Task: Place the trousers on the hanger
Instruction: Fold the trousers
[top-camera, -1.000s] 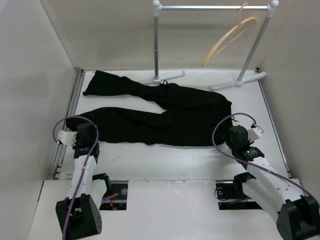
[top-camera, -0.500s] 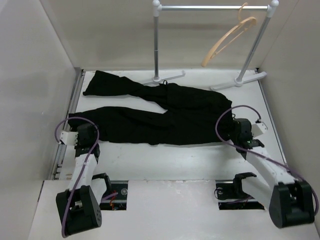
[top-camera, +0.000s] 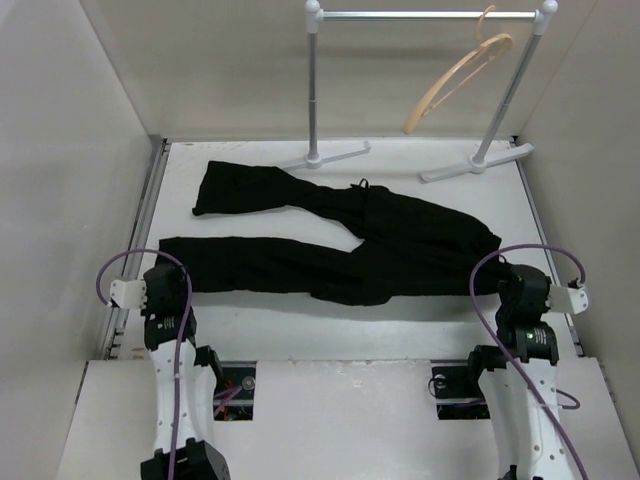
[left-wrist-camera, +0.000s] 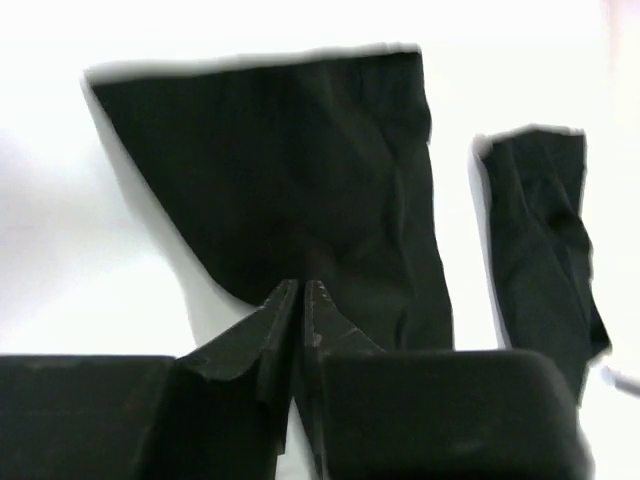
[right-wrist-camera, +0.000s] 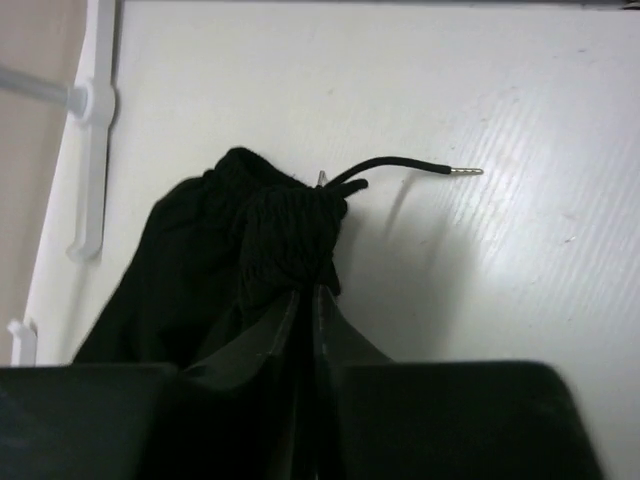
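Black cloth trousers (top-camera: 400, 240) stretch across the frame's centre, left gripper (left-wrist-camera: 300, 292) clamped on a leg cuff, right gripper (right-wrist-camera: 306, 290) on the bunched waistband; curved tan wooden hanger (top-camera: 458, 72) hangs upper right.

Soft, even overhead light fills the top view: the white desk (top-camera: 400, 320) is bright, shadows are faint, and the trousers (top-camera: 420, 245) read as a flat black mass with little fold detail. The left wrist view is overexposed, the desk blown out to pure white that bleeds over the cloth's edges, and it is soft throughout. The right wrist view is better exposed; the drawstring (right-wrist-camera: 400, 161) throws a soft shadow, while the right gripper (right-wrist-camera: 305, 295) is a blurred, dark shape.
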